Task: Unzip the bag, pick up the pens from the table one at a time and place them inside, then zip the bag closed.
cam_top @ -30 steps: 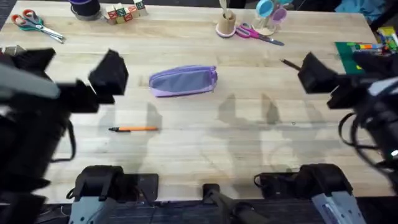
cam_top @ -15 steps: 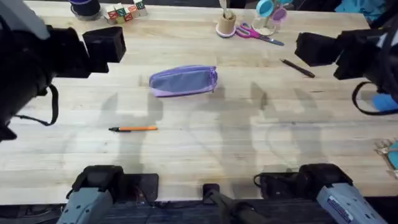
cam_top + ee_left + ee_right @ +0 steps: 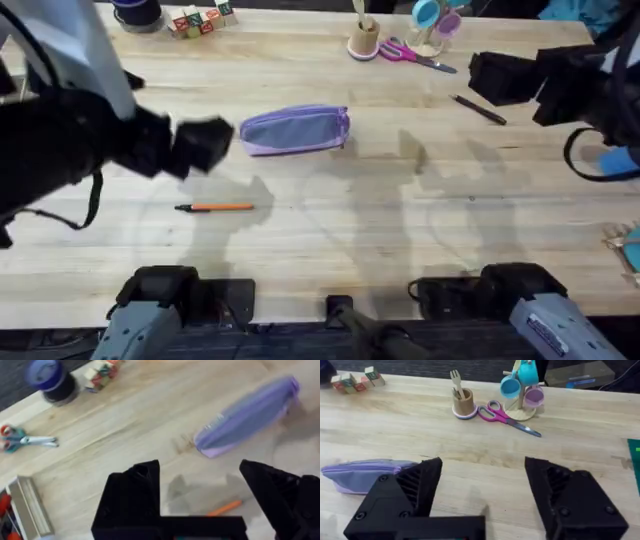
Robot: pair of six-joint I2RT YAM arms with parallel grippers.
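The lavender bag (image 3: 295, 130) lies zipped shut on the table (image 3: 330, 230), a little left of centre. An orange pen (image 3: 215, 207) rests in front of it, toward the left arm's base. A black pen (image 3: 478, 110) lies at the right, beyond the bag. My left gripper (image 3: 205, 145) hovers just off the bag's left end; the left wrist view shows it open (image 3: 197, 467), with the bag (image 3: 245, 417) ahead and the orange pen (image 3: 225, 508) under it. My right gripper (image 3: 495, 77) hangs open (image 3: 484, 462) above the black pen's area, holding nothing; the bag (image 3: 365, 472) lies off to its side.
Along the far edge stand pink-handled scissors (image 3: 415, 55), a wooden cup (image 3: 363, 42), a mug tree (image 3: 432, 25), toy blocks (image 3: 200, 20) and a dark blue cup (image 3: 137, 12). Red-and-teal scissors (image 3: 27, 441) and a tray (image 3: 25, 510) sit far left. A green mat (image 3: 560, 90) lies right.
My left gripper has swung from the far left back corner a little to the right, and is still moving beside the bag's left end. The right gripper moved toward the far edge and slightly left, then held still.
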